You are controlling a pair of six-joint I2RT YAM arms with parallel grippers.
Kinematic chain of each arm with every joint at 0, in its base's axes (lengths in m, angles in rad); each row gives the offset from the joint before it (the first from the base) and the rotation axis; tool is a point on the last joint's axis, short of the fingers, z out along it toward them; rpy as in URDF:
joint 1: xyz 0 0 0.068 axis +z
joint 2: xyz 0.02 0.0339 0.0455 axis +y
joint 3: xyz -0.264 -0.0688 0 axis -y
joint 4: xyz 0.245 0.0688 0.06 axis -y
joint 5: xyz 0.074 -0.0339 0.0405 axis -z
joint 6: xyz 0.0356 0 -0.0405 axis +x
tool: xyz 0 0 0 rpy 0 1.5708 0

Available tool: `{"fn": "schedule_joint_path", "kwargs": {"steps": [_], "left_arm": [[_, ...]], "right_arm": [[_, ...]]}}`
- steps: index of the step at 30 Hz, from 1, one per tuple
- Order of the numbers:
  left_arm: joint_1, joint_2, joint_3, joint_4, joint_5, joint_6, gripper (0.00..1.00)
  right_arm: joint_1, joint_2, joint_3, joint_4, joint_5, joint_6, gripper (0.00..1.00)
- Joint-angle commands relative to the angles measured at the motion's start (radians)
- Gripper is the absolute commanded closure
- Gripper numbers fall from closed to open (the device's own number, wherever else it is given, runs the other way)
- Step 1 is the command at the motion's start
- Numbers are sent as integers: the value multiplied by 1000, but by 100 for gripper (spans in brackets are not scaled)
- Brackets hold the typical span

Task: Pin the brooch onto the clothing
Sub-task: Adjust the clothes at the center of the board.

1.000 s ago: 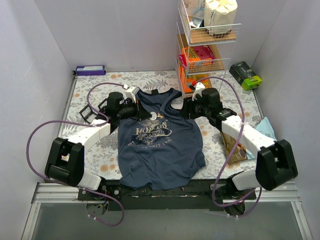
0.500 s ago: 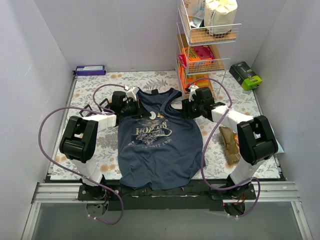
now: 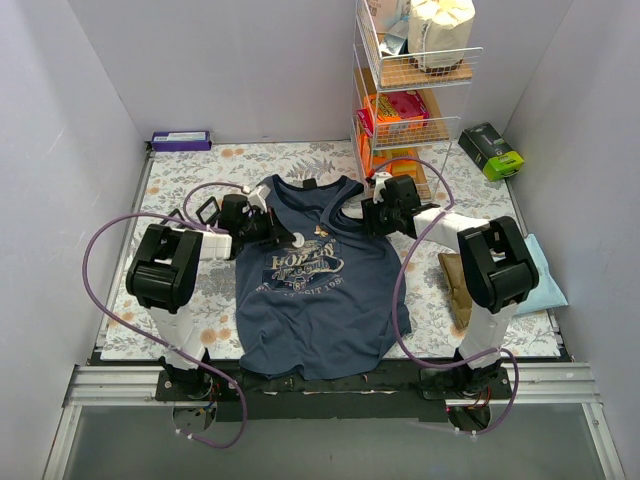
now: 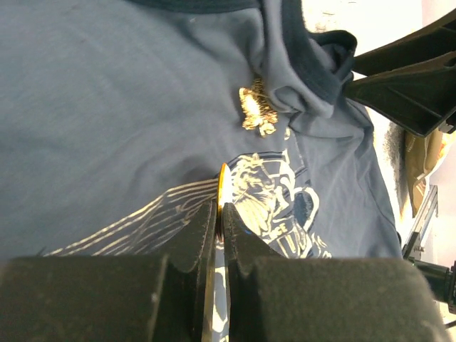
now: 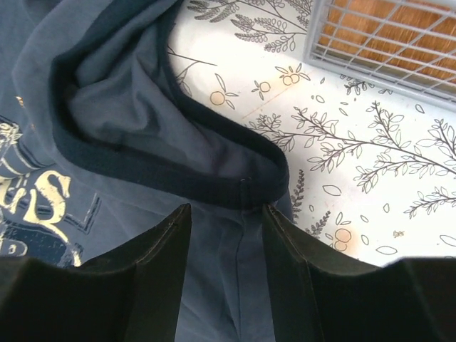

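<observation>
1. Over the last second both grippers have moved down toward the table. The gold brooch [image 4: 256, 112] lies on the navy tank top [image 3: 315, 310], just above its chest print, so it looks placed, though I can't tell if it is fastened.
2. The left claw [image 4: 219, 210] pinches a thin gold-edged disc [image 4: 222, 182]. The right claw [image 5: 226, 210] has narrowed slightly, its jaws apart over the dark armhole trim [image 5: 178, 182], holding nothing.
3. The print reads roughly "HORSES"; the smaller lettering is illegible.

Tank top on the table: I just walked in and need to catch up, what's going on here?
Two robot arms work on a navy tank top laid flat. The left gripper is shut on a thin gold-edged disc over the chest print. A gold brooch sits on the fabric near the neckline. The right gripper hangs open over the dark-trimmed strap.
</observation>
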Motion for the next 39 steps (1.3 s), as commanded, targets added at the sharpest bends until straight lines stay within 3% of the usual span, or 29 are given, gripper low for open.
{"fn": "schedule_joint_path", "kwargs": {"steps": [1, 4, 7, 11, 12, 20, 29, 31, 34, 39], "left_arm": [[32, -5, -36, 49, -27, -17, 100], [52, -12, -67, 52, -47, -31, 100], [69, -11, -91, 43, -67, -45, 100], [98, -8, -118, 24, -85, -79, 100], [107, -6, -124, 17, -88, -85, 100], [138, -29, -162, -72, -163, -66, 100], [138, -101, -139, -126, -229, -5, 100], [135, -152, -131, -109, -209, 7, 100], [116, -222, -96, -114, -205, 30, 100], [63, -313, -26, -118, -238, 78, 100]], "right_arm": [[-15, 24, 33, 73, 24, -10, 49], [-28, 42, 44, 85, 27, -13, 55], [-37, 64, 60, 83, 40, -29, 69], [-55, 63, 67, 64, 82, -19, 97], [-69, 59, 65, 60, 100, -16, 99], [-172, -7, 48, 8, 203, 28, 99], [-202, -37, 53, -52, 169, 30, 99], [-204, -80, 38, -42, 117, 28, 93], [-196, -150, 10, -36, 36, 50, 68], [-112, -247, -57, -9, -15, 106, 59]]}}
